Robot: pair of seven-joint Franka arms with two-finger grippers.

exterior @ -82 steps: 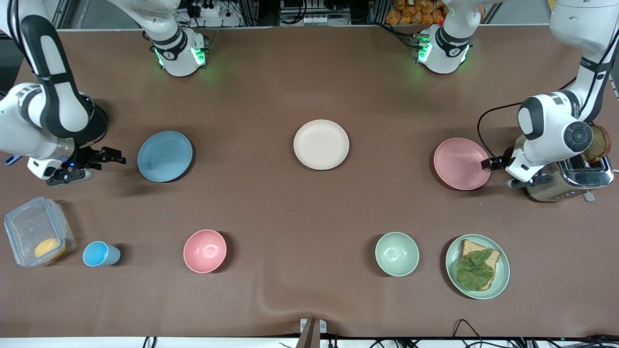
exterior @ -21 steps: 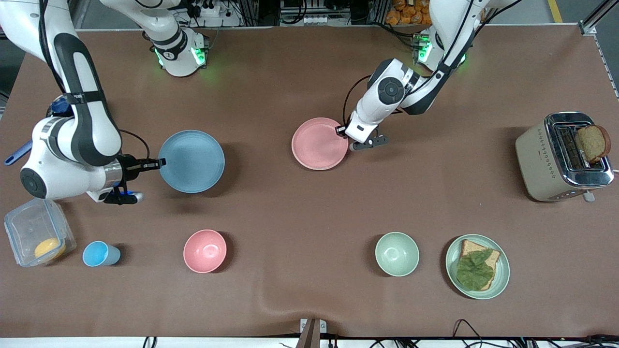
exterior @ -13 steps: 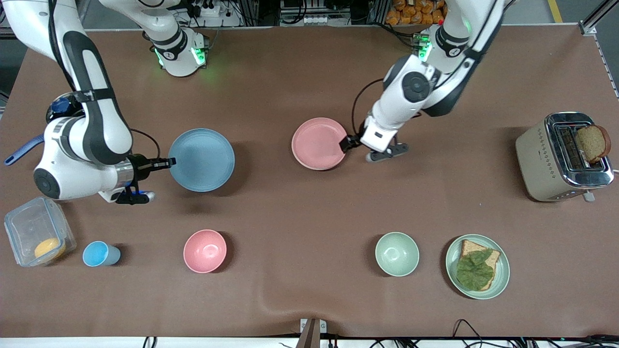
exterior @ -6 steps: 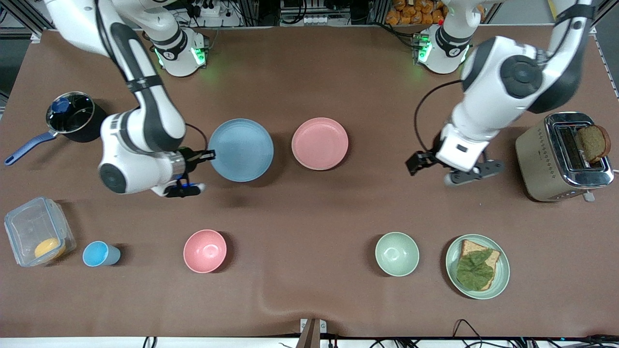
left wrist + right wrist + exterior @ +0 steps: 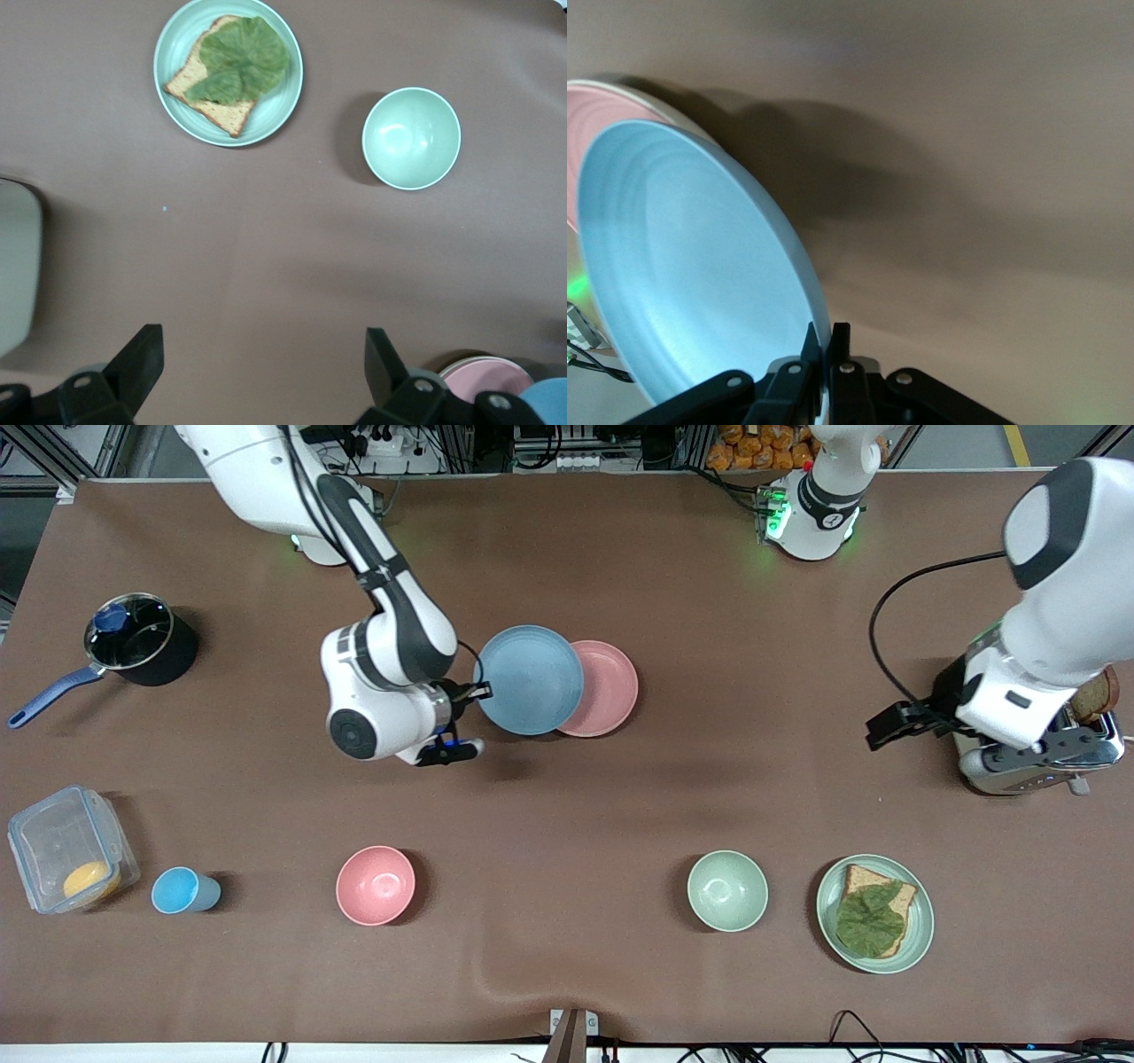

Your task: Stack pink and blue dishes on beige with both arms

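four plates: one blue plate (image 5: pixel 529 679), one pink plate (image 5: pixel 608 688), one beige plate, one light green plate

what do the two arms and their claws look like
Both arms are glossy white jointed tubes with black bands at the joints and round dark caps on the wrists. The right claw and left claw are black with two fingers. A black cable loops along each forearm. The left arm's base glows green. A small blue light shows under the right wrist.
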